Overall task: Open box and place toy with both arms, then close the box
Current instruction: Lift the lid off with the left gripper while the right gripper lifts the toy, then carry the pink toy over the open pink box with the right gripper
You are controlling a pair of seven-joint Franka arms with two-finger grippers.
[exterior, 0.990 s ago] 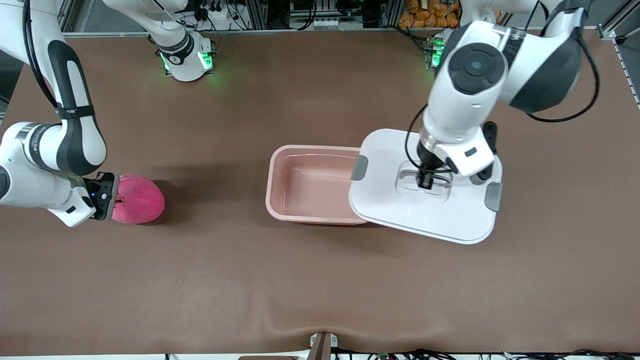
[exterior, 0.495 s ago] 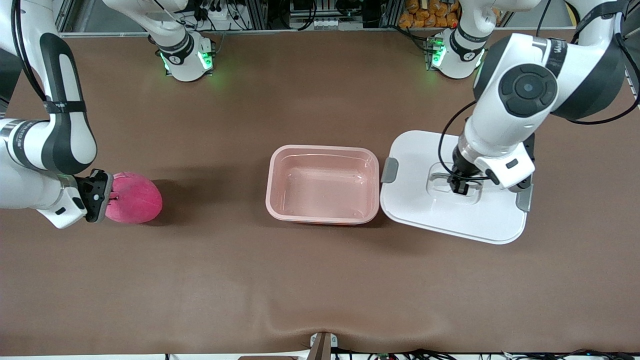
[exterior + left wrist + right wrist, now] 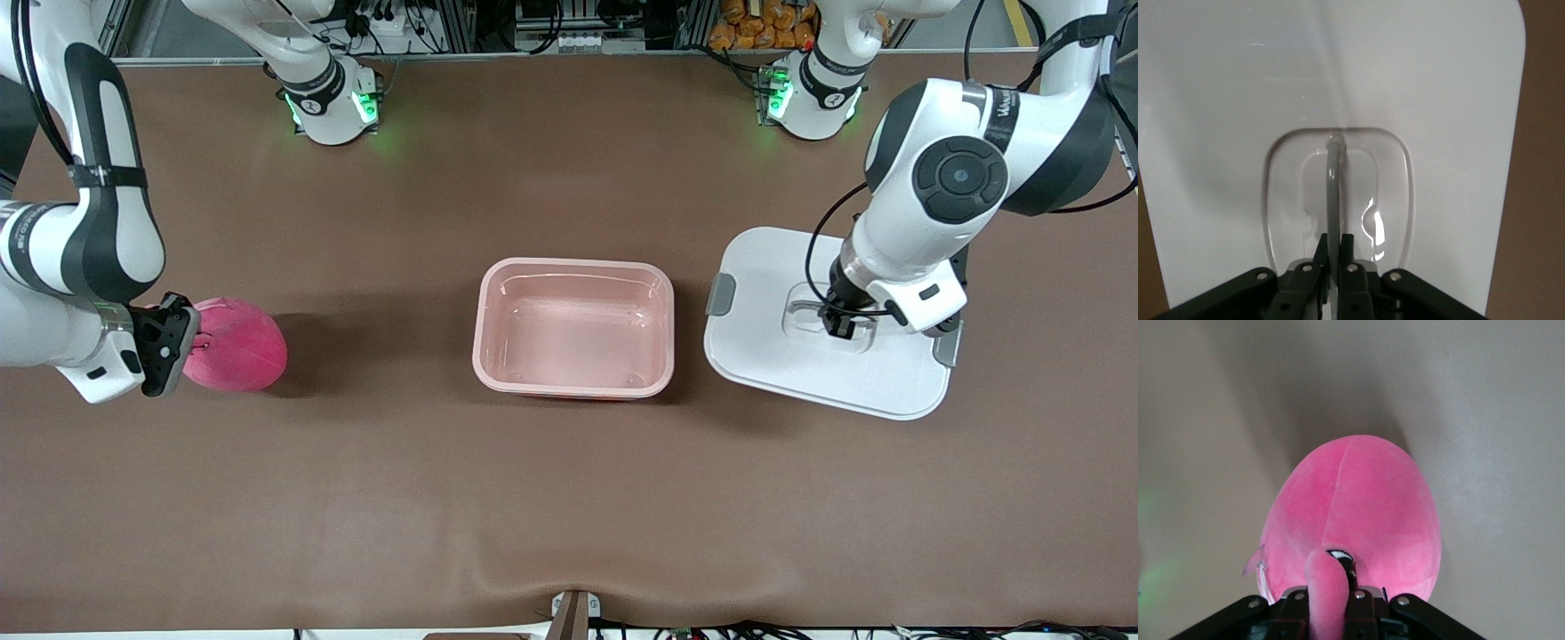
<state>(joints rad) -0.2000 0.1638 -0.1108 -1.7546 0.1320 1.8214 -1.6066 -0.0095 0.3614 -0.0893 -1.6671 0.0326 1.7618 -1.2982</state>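
The box [image 3: 578,264], a translucent pink tub, stands open and empty in the middle of the table. Its white lid [image 3: 782,356] is beside it toward the left arm's end, slightly askew. My left gripper [image 3: 840,325] is shut on the lid's grey handle [image 3: 1333,187], which runs between the fingers of the left gripper [image 3: 1335,248]. The lid [image 3: 1338,80] is held up clear of the table. The bright pink toy [image 3: 240,345] is at the right arm's end. My right gripper [image 3: 188,342] is shut on one of its lobes, which the right gripper [image 3: 1331,587] pinches between its fingers.
Grey clips [image 3: 721,294] sit on the lid's two short sides. The arm bases [image 3: 331,102] stand along the table edge farthest from the front camera. Brown tabletop [image 3: 569,498] stretches between the box and the front edge.
The left gripper has carried the lid off the box's rim toward the left arm's end, uncovering the box fully. The right gripper and toy have shifted slightly.
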